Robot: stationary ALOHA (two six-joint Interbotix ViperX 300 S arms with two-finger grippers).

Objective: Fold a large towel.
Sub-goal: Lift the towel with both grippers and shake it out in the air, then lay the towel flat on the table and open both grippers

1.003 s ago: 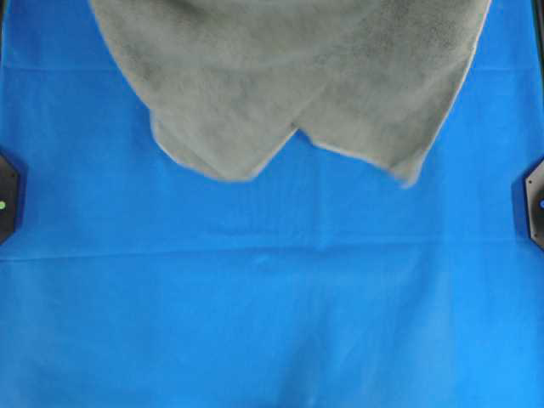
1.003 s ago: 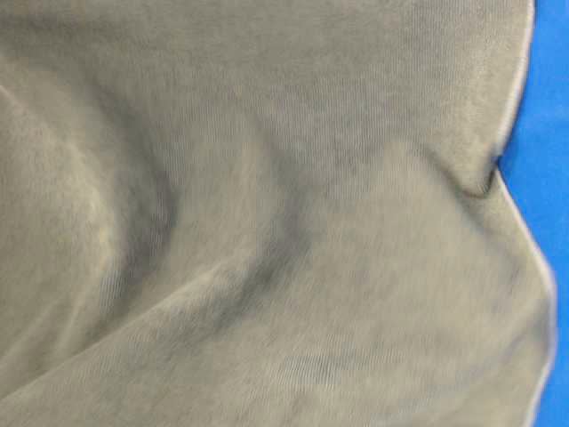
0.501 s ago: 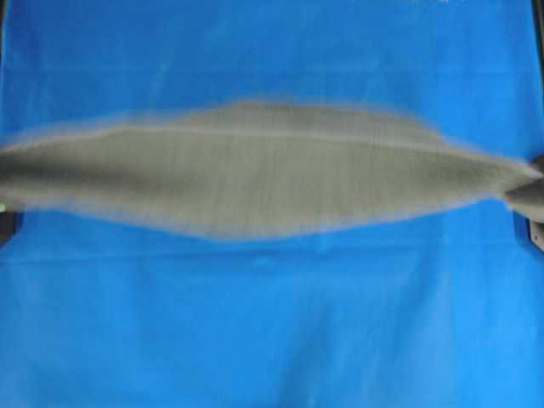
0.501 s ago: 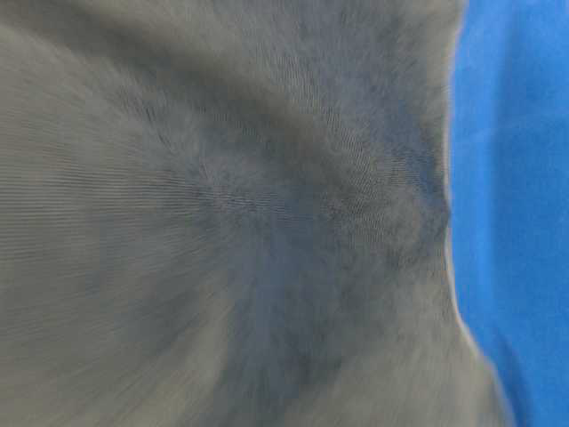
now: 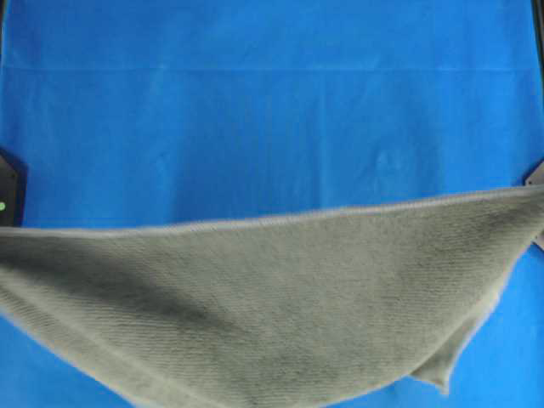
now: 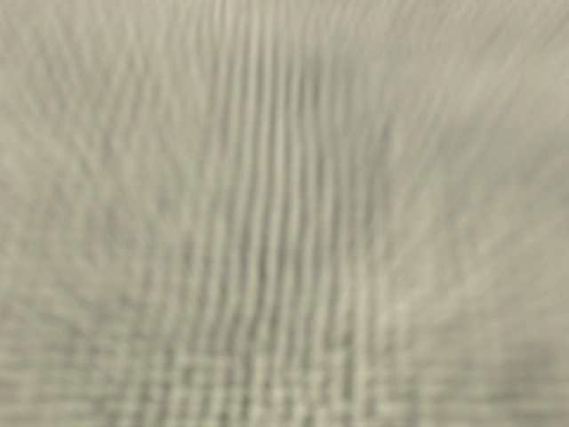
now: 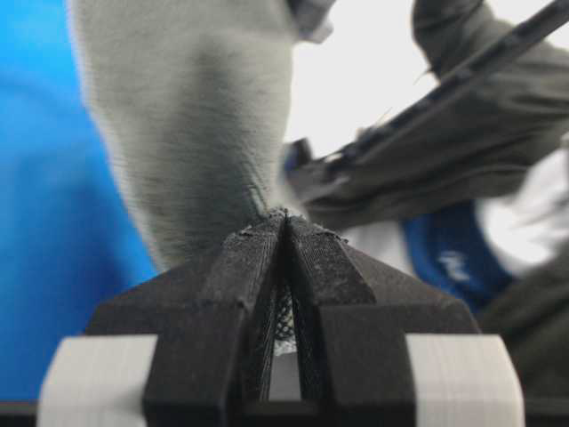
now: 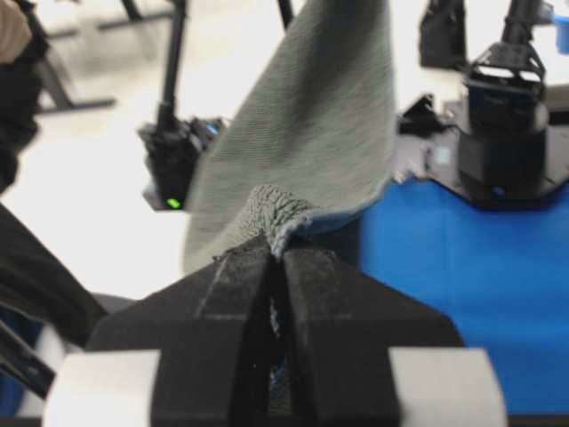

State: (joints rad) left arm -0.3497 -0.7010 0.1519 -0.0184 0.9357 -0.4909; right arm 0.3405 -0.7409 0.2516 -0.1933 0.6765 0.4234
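Grey-green towel (image 5: 280,306) now hangs stretched across the lower half of the overhead view, top hem running in one taut line from mid-left edge up to mid-right edge. A second ago it was bunched at the top of that view with two corners drooping; half a second ago it was a blurred band across the middle. So it has been swung toward the bottom of the frame and pulled wide.

Left gripper (image 7: 285,218) is clamped tight on a corner of the towel, cloth rising from the tips. Right gripper (image 8: 271,245) is likewise pinched on the other corner, a fold of hem poking out between the fingers. Both corners are out at the frame edges overhead, so the grippers themselves are not seen there.

Judgement: this looks like the spread-out step, laying the cloth flat before any fold; no fold is made yet.

Edges: the lower border sags unevenly, with a loose corner dangling at lower right near the bottom of the overhead view. The lower left runs out of frame. Table-level view is filled with blurred cloth, nothing else readable.

Room: blue sheet (image 5: 272,110) is bare over the whole upper half, plenty of space to lay the towel down. Dark arm base (image 5: 8,183) at the left edge sits just above the hem line.
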